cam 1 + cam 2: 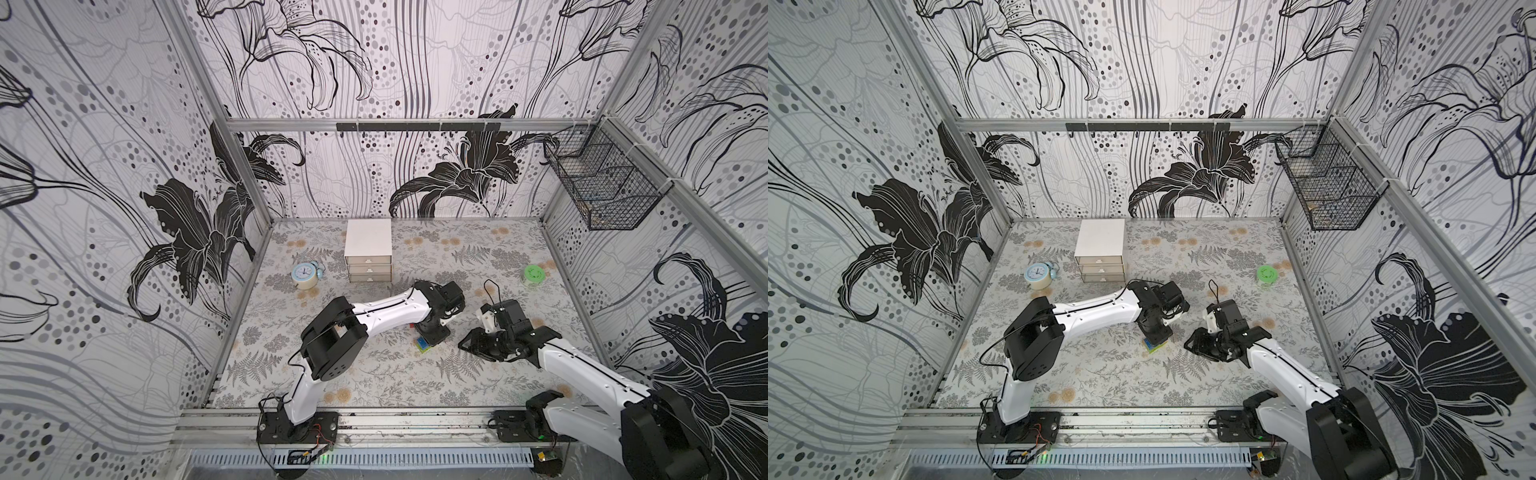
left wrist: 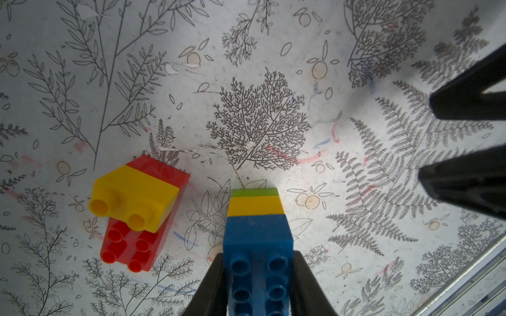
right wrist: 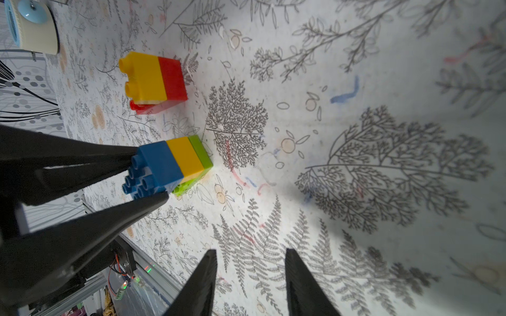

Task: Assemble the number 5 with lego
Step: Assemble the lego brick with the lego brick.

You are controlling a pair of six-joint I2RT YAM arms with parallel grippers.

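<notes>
My left gripper (image 2: 258, 262) is shut on the blue brick (image 2: 257, 235). That brick tops a stack with a small yellow brick (image 2: 256, 205) and a green brick (image 2: 255, 192) under it. The green brick (image 3: 201, 150) is down at the table surface. Beside the stack lies a red brick (image 2: 126, 246) with a second yellow brick (image 2: 134, 197) pressed onto one end. In both top views the stack (image 1: 423, 345) (image 1: 1152, 346) shows just below the left gripper (image 1: 432, 334). My right gripper (image 3: 250, 251) is open and holds nothing, a short way right of the stack (image 1: 465, 345).
A white drawer box (image 1: 368, 249) stands at the back, with a light-blue alarm clock (image 1: 305, 275) to its left. A round green container (image 1: 534, 274) sits at the right. A wire basket (image 1: 602, 187) hangs on the right wall. A metal rail (image 1: 374, 419) runs along the front.
</notes>
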